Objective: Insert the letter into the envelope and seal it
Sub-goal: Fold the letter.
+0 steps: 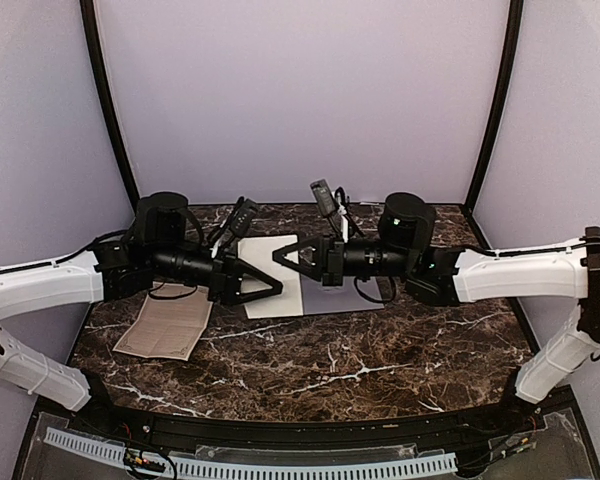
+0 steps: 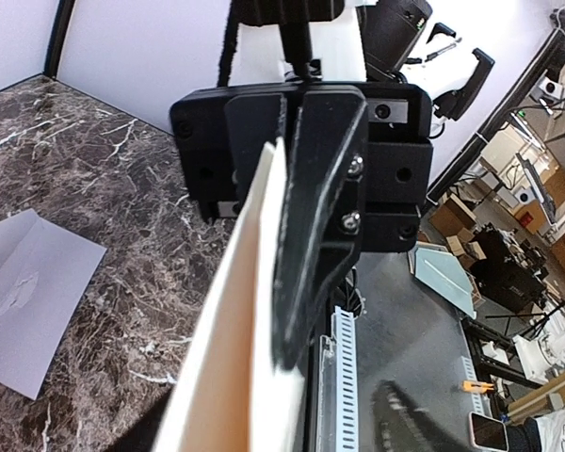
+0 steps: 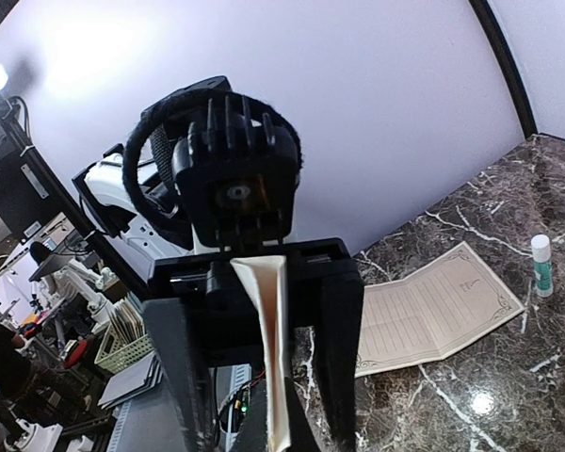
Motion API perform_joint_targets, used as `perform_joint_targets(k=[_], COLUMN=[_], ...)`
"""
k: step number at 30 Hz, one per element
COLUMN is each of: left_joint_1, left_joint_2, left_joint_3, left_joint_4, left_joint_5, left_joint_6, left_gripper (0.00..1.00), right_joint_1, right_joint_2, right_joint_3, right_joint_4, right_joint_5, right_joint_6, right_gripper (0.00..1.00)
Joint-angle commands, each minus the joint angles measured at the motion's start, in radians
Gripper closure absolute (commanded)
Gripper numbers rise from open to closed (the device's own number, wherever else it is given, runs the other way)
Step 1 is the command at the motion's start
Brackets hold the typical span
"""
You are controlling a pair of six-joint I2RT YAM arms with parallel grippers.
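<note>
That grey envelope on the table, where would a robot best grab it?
Probably at a free corner, coming in low from the side: the envelope lies flat and thin on the marble table, with nothing standing up to pinch from above.

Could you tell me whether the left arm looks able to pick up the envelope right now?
Probably not yet. The left hand is opening, but it is still up by the letter, well above the table. The envelope itself lies flat and uncovered on the table nearby.
</note>
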Motion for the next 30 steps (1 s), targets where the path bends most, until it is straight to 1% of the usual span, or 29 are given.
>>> perform_joint_targets(k=[1, 2, 4, 6, 7, 9, 15, 17, 19, 21, 22, 23, 24, 25, 26, 28, 30], left_joint_1=[0.061, 0.079, 0.139, 0.152, 0.153, 0.154, 0.154, 0.154, 0.154, 0.155, 0.154, 0.154, 0.154, 0.154, 0.154, 0.154, 0.156], left_joint_2=[-0.097, -0.127, -0.156, -0.166, -0.165, -0.157, -0.099, -0.082, -0.068, -0.059, -0.06, -0.061, -0.065, -0.067, -0.073, -0.08, -0.088], left_joint_3=[-0.051, -0.075, -0.1, -0.1, -0.093, -0.082, -0.039, -0.036, -0.035, -0.036, -0.037, -0.04, -0.043, -0.045, -0.049, -0.058, -0.069], left_joint_4=[0.062, 0.109, 0.168, 0.191, 0.193, 0.191, 0.194, 0.198, 0.199, 0.208, 0.213, 0.222, 0.228, 0.23, 0.234, 0.244, 0.256], left_joint_5=[-0.075, -0.067, -0.018, 0.006, 0.013, 0.029, 0.116, 0.146, 0.166, 0.181, 0.182, 0.181, 0.18, 0.176, 0.173, 0.164, 0.157], left_joint_6=[-0.061, -0.098, -0.149, -0.165, -0.165, -0.166, -0.174, -0.179, -0.184, -0.191, -0.194, -0.2, -0.201, -0.203, -0.205, -0.212, -0.219], left_gripper=[0.17, 0.12, 0.11, 0.19, 0.3, 0.38, 0.39, 0.36, 0.36, 0.47, 0.61, 0.68, 0.78, 0.83, 0.92, 0.99, 1.0], right_joint_1=[0.001, 0.0, 0.0, -0.001, -0.001, 0.0, 0.002, 0.003, 0.004, 0.004, 0.002, 0.003, 0.002, 0.001, 0.002, 0.003, 0.001], right_joint_2=[-0.07, -0.077, -0.088, -0.086, -0.081, -0.07, -0.058, -0.059, -0.059, -0.058, -0.058, -0.06, -0.061, -0.061, -0.065, -0.072, -0.076], right_joint_3=[-0.016, -0.017, -0.016, -0.008, -0.002, 0.011, 0.024, 0.023, 0.026, 0.027, 0.026, 0.024, 0.02, 0.017, 0.014, 0.006, -0.001], right_joint_4=[-0.015, -0.034, -0.058, -0.075, -0.085, -0.096, -0.091, -0.089, -0.089, -0.09, -0.093, -0.094, -0.095, -0.097, -0.098, -0.1, -0.105], right_joint_5=[0.07, 0.074, 0.074, 0.059, 0.047, 0.016, -0.017, -0.019, -0.023, -0.027, -0.026, -0.024, -0.021, -0.017, -0.013, 0.001, 0.017], right_joint_6=[-0.046, -0.055, -0.069, -0.078, -0.081, -0.084, -0.084, -0.084, -0.084, -0.082, -0.083, -0.083, -0.084, -0.085, -0.085, -0.085, -0.087], right_gripper=[1.0, 1.0, 1.0, 1.0, 1.0, 1.0, 1.0, 1.0, 1.0, 1.0, 1.0, 1.0, 1.0, 1.0, 1.0, 1.0, 1.0])
